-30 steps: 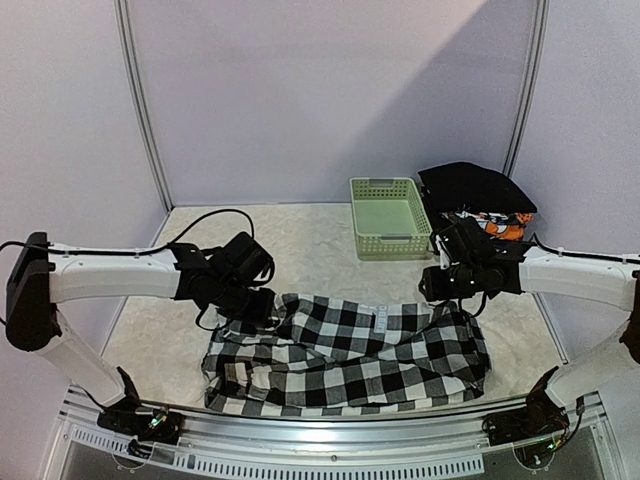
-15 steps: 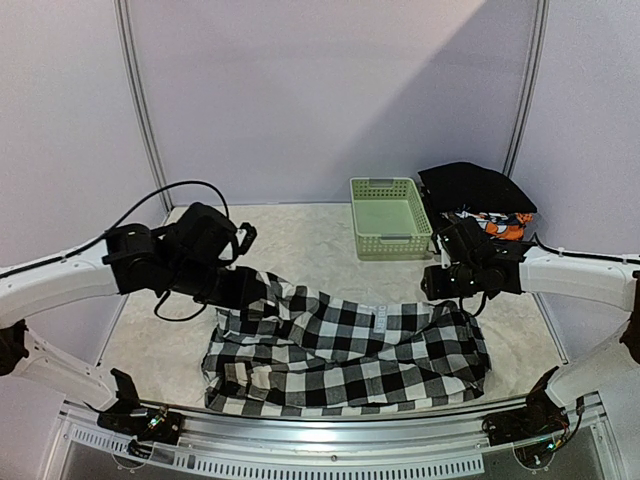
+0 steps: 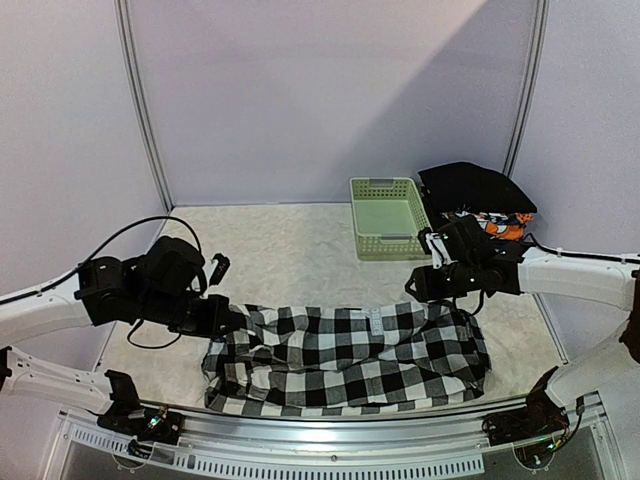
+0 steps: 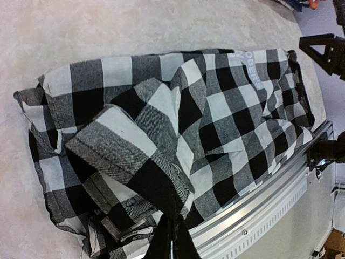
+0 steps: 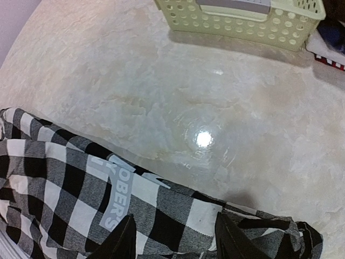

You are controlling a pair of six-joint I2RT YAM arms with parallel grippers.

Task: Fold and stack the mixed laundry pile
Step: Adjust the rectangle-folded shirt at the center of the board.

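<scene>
The black-and-white checked shirt (image 3: 350,360) lies spread along the table's front edge, its white lettering (image 5: 110,197) facing up. My left gripper (image 3: 232,322) is at the shirt's left end, shut on a lifted fold of the fabric (image 4: 135,162); in the left wrist view the left gripper (image 4: 173,237) shows its fingers pressed together. My right gripper (image 3: 425,290) hovers over the shirt's upper right edge, open, with nothing between its fingers; the right wrist view shows the same gripper (image 5: 178,237) above checked cloth. A large black cloth (image 3: 475,185) sits on orange-blue-white printed pieces (image 3: 500,222) at the back right.
A pale green slotted basket (image 3: 388,215) stands at the back of the table, just left of the black cloth, also seen as the basket (image 5: 242,16) ahead of the right gripper. A metal rail (image 4: 259,205) runs along the near edge under the shirt's hem.
My left arm swung left and higher, dragging the held fold leftward so the shirt's upper edge straightened. The right gripper edged slightly left and stayed open.
</scene>
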